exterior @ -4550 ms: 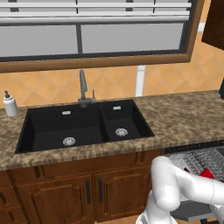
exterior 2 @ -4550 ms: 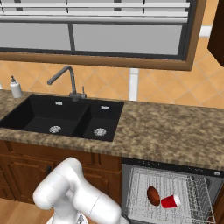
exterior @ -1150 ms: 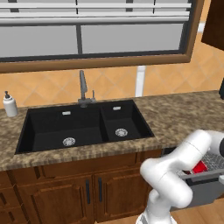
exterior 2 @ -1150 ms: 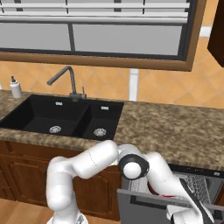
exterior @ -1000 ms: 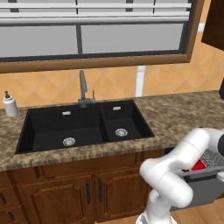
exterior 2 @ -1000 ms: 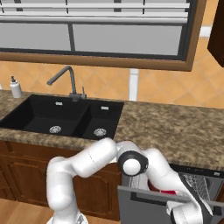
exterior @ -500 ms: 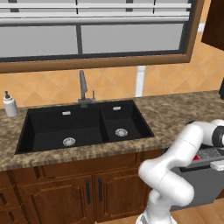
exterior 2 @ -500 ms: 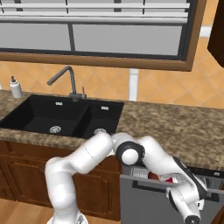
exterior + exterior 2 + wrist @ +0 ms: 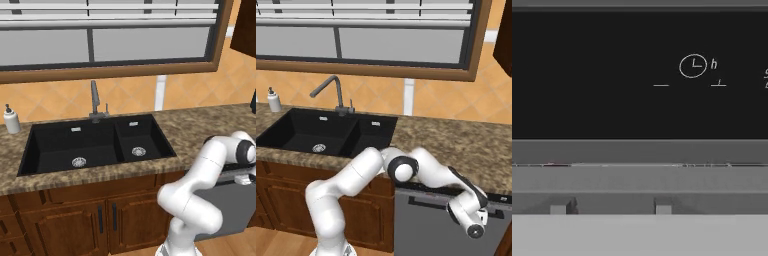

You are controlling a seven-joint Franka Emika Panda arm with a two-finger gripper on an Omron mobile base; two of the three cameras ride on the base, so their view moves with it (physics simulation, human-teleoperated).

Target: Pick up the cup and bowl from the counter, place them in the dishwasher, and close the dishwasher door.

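Observation:
The dishwasher door (image 9: pixel 423 231) stands upright, a plain grey panel under the counter (image 9: pixel 466 145), also seen at the right edge as the door (image 9: pixel 234 206). My gripper (image 9: pixel 468 218) is right at the door's upper part, its fingers hidden behind the hand. The hand view looks straight at the dark control panel above the door with a small clock mark on it. Below that panel runs a thin bright slit with a faint red trace. The cup, the bowl and the rack are hidden behind the door.
The black double sink (image 9: pixel 95 145) with its faucet (image 9: pixel 95 100) lies left of the arm, and a white soap bottle (image 9: pixel 11 120) stands at the far left. Brown wooden cabinets (image 9: pixel 85 225) sit beside the dishwasher. A window spans the wall behind.
The door has swung up from half open to upright, with my hand rising along with it. The red cup and the bowl on the rack have gone out of sight behind it.

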